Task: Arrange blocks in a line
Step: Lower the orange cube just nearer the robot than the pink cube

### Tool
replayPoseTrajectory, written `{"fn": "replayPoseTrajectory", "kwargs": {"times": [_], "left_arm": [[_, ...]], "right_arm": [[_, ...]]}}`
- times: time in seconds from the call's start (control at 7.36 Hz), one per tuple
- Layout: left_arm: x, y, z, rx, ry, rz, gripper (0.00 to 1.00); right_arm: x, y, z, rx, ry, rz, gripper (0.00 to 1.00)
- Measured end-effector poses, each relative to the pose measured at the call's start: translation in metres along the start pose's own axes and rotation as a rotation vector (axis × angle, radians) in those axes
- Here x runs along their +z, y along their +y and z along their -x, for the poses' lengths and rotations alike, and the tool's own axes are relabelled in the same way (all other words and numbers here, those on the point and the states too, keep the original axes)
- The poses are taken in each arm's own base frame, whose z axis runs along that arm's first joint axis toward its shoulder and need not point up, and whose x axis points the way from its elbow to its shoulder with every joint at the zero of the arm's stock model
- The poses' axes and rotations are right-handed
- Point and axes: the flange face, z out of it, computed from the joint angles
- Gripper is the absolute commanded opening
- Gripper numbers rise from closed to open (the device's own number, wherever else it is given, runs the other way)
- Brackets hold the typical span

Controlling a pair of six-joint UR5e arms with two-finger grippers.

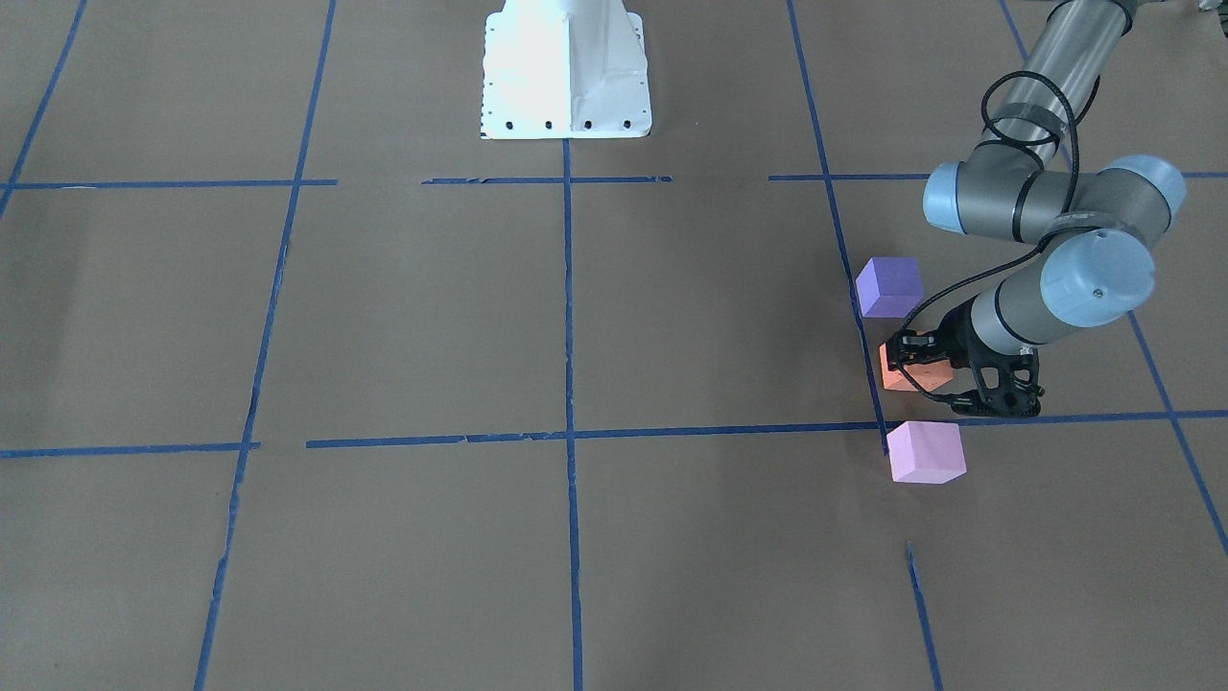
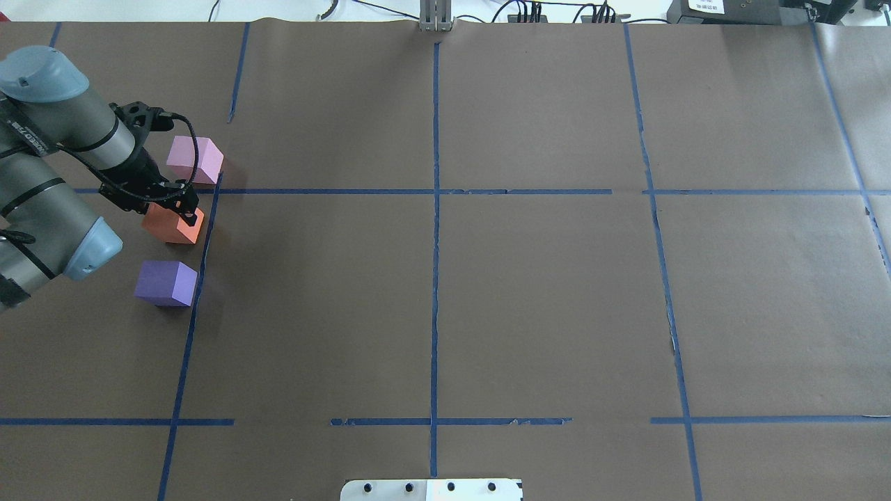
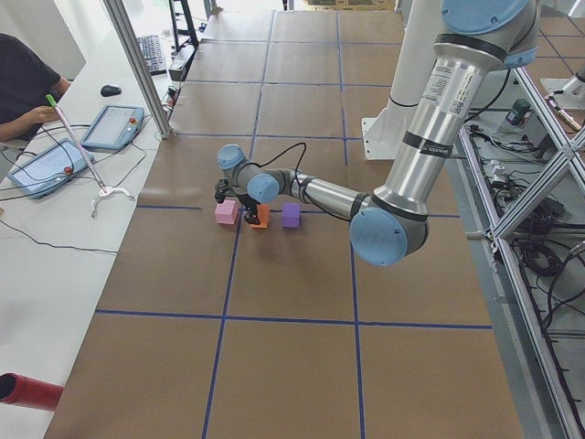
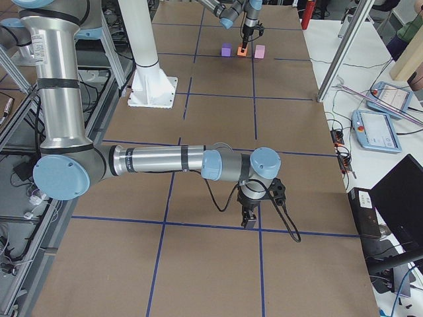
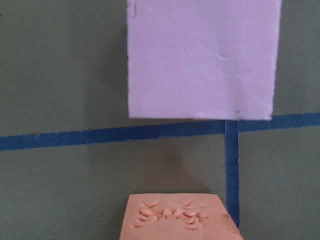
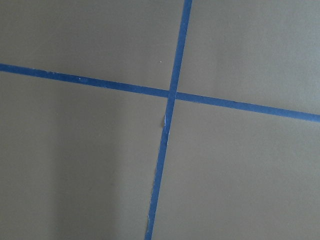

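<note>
my left gripper (image 1: 909, 355) sits over the orange block (image 1: 921, 376), between the purple block (image 1: 889, 286) and pink block (image 1: 926, 451); i cannot tell whether i grip it. pulling away skewed may drag it out of line.

No text fully legible in any view.
- Dark lettering band noted on grey link of left arm (image 2: 62, 122) in overhead view; cut off, too small to be read. Same band seen in exterior left view, illegible.
- Similar band noted on upright silver link of right arm (image 4: 59, 79) in exterior right view; illegible.
- White label with dark print seen on black box (image 2: 752, 12) beyond far table edge; unreadable.
- Screen of teach pendant (image 4: 378, 129) lit; content not made out.
</note>
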Motion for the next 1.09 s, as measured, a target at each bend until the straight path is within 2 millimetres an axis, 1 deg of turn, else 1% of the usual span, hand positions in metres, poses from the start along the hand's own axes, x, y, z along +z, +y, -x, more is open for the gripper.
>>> {"fn": "replayPoseTrajectory", "kwargs": {"times": [0.14,0.27,0.41,0.82,1.09], "left_arm": [[0.0005,-0.0001,0.0003,0.001,0.001,0.000,0.83],[0.0011,-0.0003,0.0002,0.003,0.002,-0.001,0.89],[0.0019,-0.0006,0.0004,0.003,0.002,-0.001,1.00],[0.0018,-0.0004,-0.0008,0.005,0.003,-0.002,1.00],[-0.0021,-0.0004,-0.0026,0.005,0.004,-0.009,1.00]], "right_arm": [[0.0000,0.0000,0.0000,0.000,0.000,0.000,1.00],[0.0001,0.0001,-0.0001,0.000,0.000,0.000,1.00],[0.0002,0.0002,-0.0001,0.000,0.000,0.000,1.00],[0.0002,0.0003,-0.0002,0.000,0.000,0.000,1.00],[0.0002,0.0003,-0.0002,0.000,0.000,0.000,1.00]]}}
